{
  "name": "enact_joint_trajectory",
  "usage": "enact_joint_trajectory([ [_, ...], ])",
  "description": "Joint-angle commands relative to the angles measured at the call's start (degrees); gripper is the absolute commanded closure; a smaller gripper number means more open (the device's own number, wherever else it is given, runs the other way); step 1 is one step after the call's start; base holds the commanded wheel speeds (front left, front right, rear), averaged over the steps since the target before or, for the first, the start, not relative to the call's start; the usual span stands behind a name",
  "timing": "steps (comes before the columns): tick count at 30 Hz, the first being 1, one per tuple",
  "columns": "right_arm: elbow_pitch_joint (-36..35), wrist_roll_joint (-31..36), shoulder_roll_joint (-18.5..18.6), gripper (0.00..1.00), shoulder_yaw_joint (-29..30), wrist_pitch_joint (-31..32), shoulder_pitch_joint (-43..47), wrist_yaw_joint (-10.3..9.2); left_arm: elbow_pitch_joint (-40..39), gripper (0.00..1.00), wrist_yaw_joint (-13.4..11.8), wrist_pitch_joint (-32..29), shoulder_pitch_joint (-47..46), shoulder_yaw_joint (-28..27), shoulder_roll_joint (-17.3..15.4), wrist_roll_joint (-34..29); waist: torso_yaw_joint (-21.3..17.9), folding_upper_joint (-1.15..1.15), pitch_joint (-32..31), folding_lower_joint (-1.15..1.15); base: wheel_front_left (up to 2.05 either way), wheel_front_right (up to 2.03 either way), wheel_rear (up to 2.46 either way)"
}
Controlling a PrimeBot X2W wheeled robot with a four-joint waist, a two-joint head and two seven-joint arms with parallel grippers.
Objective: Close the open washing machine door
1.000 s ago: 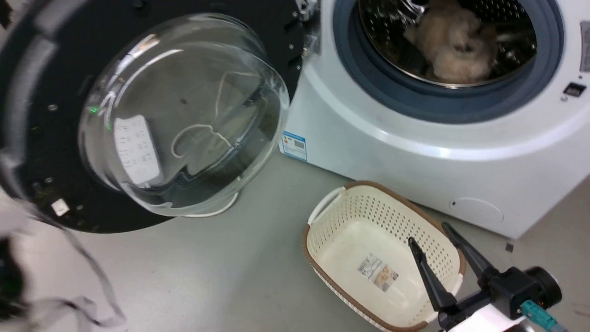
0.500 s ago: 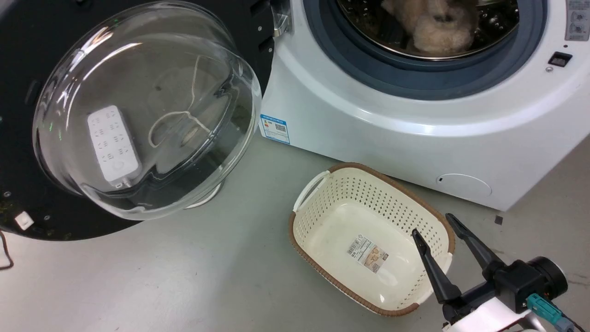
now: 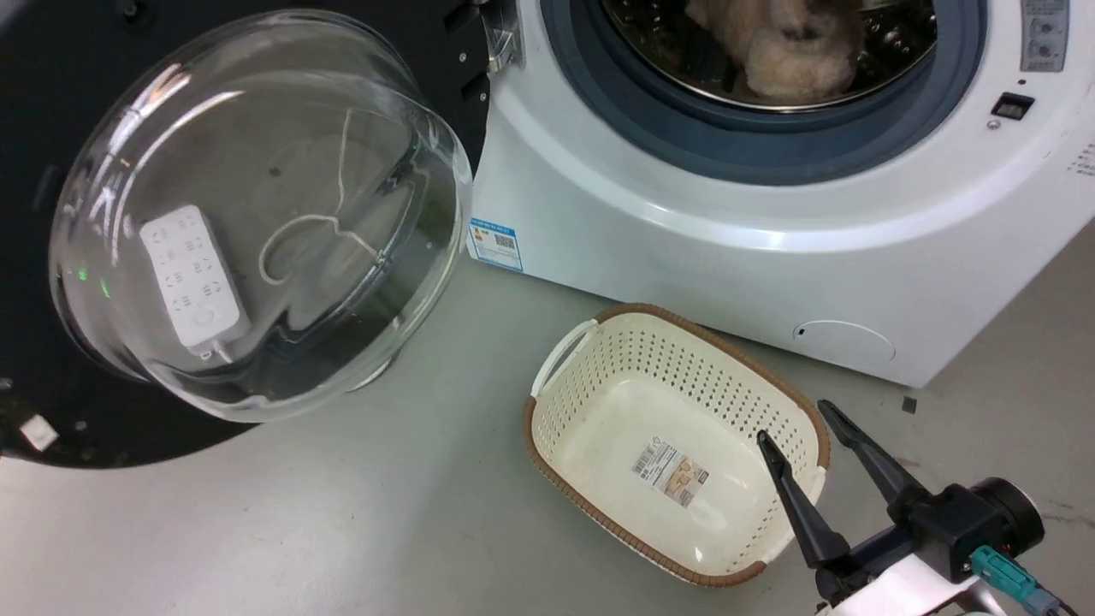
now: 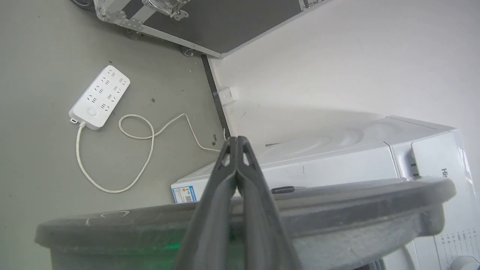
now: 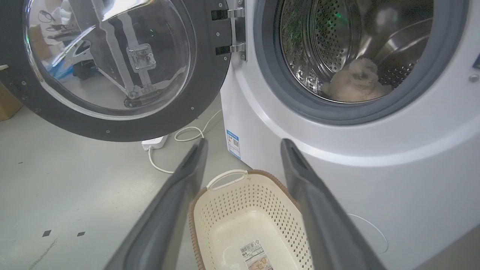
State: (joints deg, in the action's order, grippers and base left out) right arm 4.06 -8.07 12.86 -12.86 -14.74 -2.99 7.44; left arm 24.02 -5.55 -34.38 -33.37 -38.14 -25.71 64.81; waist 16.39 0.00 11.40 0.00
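Observation:
The washing machine door (image 3: 257,214) hangs wide open at the left of the head view, a black ring around a bulging glass bowl, hinged (image 3: 500,38) to the white machine (image 3: 684,248). In the left wrist view my left gripper (image 4: 236,139) is shut and empty, its fingers lying over the door's grey outer rim (image 4: 337,202); whether they touch it I cannot tell. My right gripper (image 3: 794,422) is open with nothing in it, low at the right over the basket's near end. From the right wrist view, this gripper (image 5: 243,141) faces the door (image 5: 112,56) and the drum opening (image 5: 356,56).
A cream perforated basket (image 3: 599,342) stands on the floor in front of the machine. A beige plush lies in the drum (image 5: 354,82). A white power strip (image 4: 99,97) with its looped cord lies on the floor behind the door. A dark metal-edged case (image 4: 210,22) stands by the wall.
The head camera has shifted, so the whole picture slid left. The blurred pale shape and cables at the left edge have left the head view. The right gripper stays open.

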Motion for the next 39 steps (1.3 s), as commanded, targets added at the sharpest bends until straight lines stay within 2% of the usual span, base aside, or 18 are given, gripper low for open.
enact_joint_trajectory([
  [1, 0.3, -0.3, -0.2, 0.00, -0.1, -0.3, -0.6, 0.05, -0.9, 1.00, 1.1, -2.4, 2.0, 0.6, 1.3, 1.3, -0.3, 0.00, -0.4, 0.00, 0.00, 0.00, 0.00],
  [5, 0.5, -0.3, -1.1, 0.00, 0.4, -0.3, -0.5, 0.05, -5.3, 1.00, 2.5, -9.0, 6.5, 1.5, 3.5, 4.5, -0.6, 0.00, -1.6, 0.00, 0.00, 0.00, 0.00],
  [8, 1.2, -0.4, -1.7, 0.00, 1.6, -0.3, 0.0, 0.05, -9.3, 1.00, 1.9, -12.6, 9.2, 2.1, 6.8, 7.0, -0.1, 0.00, -2.9, 0.00, 0.00, 0.00, 0.00],
  [9, 1.2, -0.4, -1.7, 0.00, 1.6, -0.3, 0.0, 0.05, -9.3, 1.00, 1.9, -12.6, 9.2, 2.1, 6.8, 7.0, -0.1, 0.00, -2.9, 0.00, 0.00, 0.00, 0.00],
  [11, 2.0, -0.2, -2.4, 0.00, 2.4, -0.3, 0.2, 0.05, -13.3, 1.00, 1.5, -16.1, 12.4, 4.0, 9.8, 8.4, 0.2, 0.00, -4.4, 0.00, 0.00, 0.00, 0.00],
  [12, 2.0, -0.2, -2.4, 0.00, 2.4, -0.3, 0.2, 0.05, -13.3, 1.00, 1.5, -16.1, 12.4, 4.0, 9.8, 8.4, 0.2, 0.00, -4.4, 0.00, 0.00, 0.00, 0.00],
  [13, 2.3, 0.0, -3.0, 0.00, 2.7, -0.3, 0.2, 0.05, -15.8, 1.00, 1.1, -18.2, 14.3, 5.1, 11.9, 9.5, 0.2, 0.00, -5.5, 0.00, 0.00, 0.00, 0.00],
  [14, 2.3, 0.0, -3.0, 0.00, 2.7, -0.3, 0.2, 0.05, -15.8, 1.00, 1.1, -18.2, 14.3, 5.1, 11.9, 9.5, 0.2, 0.00, -5.5, 0.00, 0.00, 0.00, 0.00],
  [15, 2.5, 0.2, -3.5, 0.00, 3.3, -0.3, 0.3, 0.05, -18.3, 1.00, 0.8, -20.4, 16.3, 6.4, 13.9, 10.6, 0.1, 0.00, -6.3, 0.00, 0.00, 0.00, 0.00],
  [16, 2.5, 0.2, -3.5, 0.00, 3.3, -0.3, 0.3, 0.05, -18.3, 1.00, 0.8, -20.4, 16.3, 6.4, 13.9, 10.6, 0.1, 0.00, -6.3, 0.00, 0.00, 0.00, 0.00],
  [22, 3.0, 0.8, -4.6, 0.00, 5.1, -0.3, 0.3, 0.05, -24.6, 1.00, 0.2, -24.5, 21.8, 10.6, 19.1, 12.1, -1.1, 0.00, -8.1, 0.00, 0.00, 0.00, 0.00],
  [26, 3.2, 1.1, -4.8, 0.00, 6.0, -0.3, 0.6, 0.05, -28.0, 1.00, -0.4, -25.5, 25.2, 14.9, 21.4, 12.0, -2.6, 0.00, -8.4, 0.00, 0.00, 0.00, 0.00],
  [31, 3.3, 1.3, -4.7, 0.00, 6.8, -0.3, 0.4, 0.05, -31.1, 1.00, -1.4, -25.0, 29.2, 21.0, 22.6, 13.4, -5.8, 0.00, -7.9, 0.00, 0.00, 0.00, 0.00],
  [39, 3.2, 1.4, -3.8, 0.00, 7.4, -0.3, -0.1, 0.05, -32.6, 1.00, -0.7, -18.6, 32.8, 32.5, 22.8, 19.8, -12.5, 0.00, -5.8, 0.00, 0.00, 0.00, 0.00],
])
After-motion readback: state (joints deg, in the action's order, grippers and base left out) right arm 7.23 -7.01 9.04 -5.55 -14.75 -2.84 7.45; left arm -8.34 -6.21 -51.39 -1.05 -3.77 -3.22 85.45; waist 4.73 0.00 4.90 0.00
